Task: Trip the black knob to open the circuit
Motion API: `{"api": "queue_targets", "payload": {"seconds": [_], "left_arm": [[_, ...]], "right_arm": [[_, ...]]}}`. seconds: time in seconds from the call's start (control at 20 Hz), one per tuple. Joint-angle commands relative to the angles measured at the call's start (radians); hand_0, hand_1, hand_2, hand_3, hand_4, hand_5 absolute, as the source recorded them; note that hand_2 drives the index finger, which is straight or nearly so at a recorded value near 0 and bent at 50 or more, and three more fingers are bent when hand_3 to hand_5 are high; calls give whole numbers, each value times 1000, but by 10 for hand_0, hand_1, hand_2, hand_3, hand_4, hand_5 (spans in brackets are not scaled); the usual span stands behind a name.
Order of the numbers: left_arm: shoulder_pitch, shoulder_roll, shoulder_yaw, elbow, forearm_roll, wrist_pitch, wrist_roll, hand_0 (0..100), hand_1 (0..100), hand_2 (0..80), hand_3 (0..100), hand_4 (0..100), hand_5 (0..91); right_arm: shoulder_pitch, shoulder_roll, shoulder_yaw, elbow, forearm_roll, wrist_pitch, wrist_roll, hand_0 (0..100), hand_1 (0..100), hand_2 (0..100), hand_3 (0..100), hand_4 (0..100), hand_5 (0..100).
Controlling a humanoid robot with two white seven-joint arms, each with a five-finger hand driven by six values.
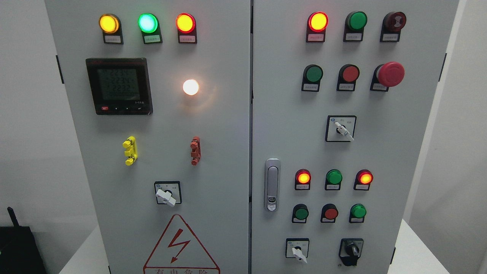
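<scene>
Neither robot hand is showing in the head view, so their state cannot be told. Lowest in the picture, the black knob (pixel 351 250) is sitting at the bottom right of the cabinet's right door (pixel 399 152), its handle pointing roughly downward; a white knob (pixel 298 253) is sitting to its left, well apart. On the left door (pixel 220 152), a red-bordered warning triangle (pixel 180 247) is running off the bottom edge, with another white knob (pixel 166 196) just above it. A silver door latch (pixel 272 184) is standing upright near the seam between the doors. Right of it, three small lamps (pixel 333 177) are sitting over three small buttons (pixel 330 212); the outer lamps are glowing red. Higher up, a yellow clip (pixel 129 150) and a red clip (pixel 195 150) are sticking out of the left door, below a lit white lamp (pixel 190 87) and a digital meter (pixel 119 86). A red mushroom button (pixel 390 74) is standing out at the upper right. Coloured lamps are glowing along the top of both doors.
</scene>
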State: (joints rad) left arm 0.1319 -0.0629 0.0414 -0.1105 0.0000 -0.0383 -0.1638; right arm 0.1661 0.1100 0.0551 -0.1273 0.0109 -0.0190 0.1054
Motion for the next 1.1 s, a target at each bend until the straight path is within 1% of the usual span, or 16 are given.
{"api": "queue_targets", "payload": {"seconds": [0.0,0.25,0.3,0.4,0.6,0.85,0.9,0.95,1.05], "left_arm": [[0,0,0,0,-23,0,0,120,389,0,0,0,0],[0,0,0,0,-23,0,0,120,389,0,0,0,0],[0,0,0,0,-23,-2,0,120,389,0,0,0,0],[-1,0,0,0,-23,-2,0,120,389,0,0,0,0],[0,0,0,0,-23,-2,0,120,389,0,0,0,0],[0,0,0,0,-23,-2,0,120,389,0,0,0,0],[0,0,0,0,-23,0,1,120,389,0,0,0,0],[0,0,0,0,-23,-2,0,120,389,0,0,0,0],[0,0,0,0,-23,0,0,120,389,0,0,0,0]], "right_arm": [[0,-9,40,3,47,-1,-9,0,187,0,0,0,0],[0,-9,42,2,80,1,-16,0,193,0,0,0,0],[0,-9,42,2,80,1,-21,0,194,0,0,0,0],[0,-7,40,2,80,1,-44,0,194,0,0,0,0],[-3,-7,28,-5,77,-2,-47,0,194,0,0,0,0],[-33,-9,22,-9,66,-13,-53,0,188,0,0,0,0],[-37,-9,14,-14,66,-27,-58,0,186,0,0,0,0],[-37,-9,9,-27,66,-54,-62,0,183,0,0,0,0],[-36,-6,8,-58,66,-125,-79,0,172,0,0,0,0]]}}
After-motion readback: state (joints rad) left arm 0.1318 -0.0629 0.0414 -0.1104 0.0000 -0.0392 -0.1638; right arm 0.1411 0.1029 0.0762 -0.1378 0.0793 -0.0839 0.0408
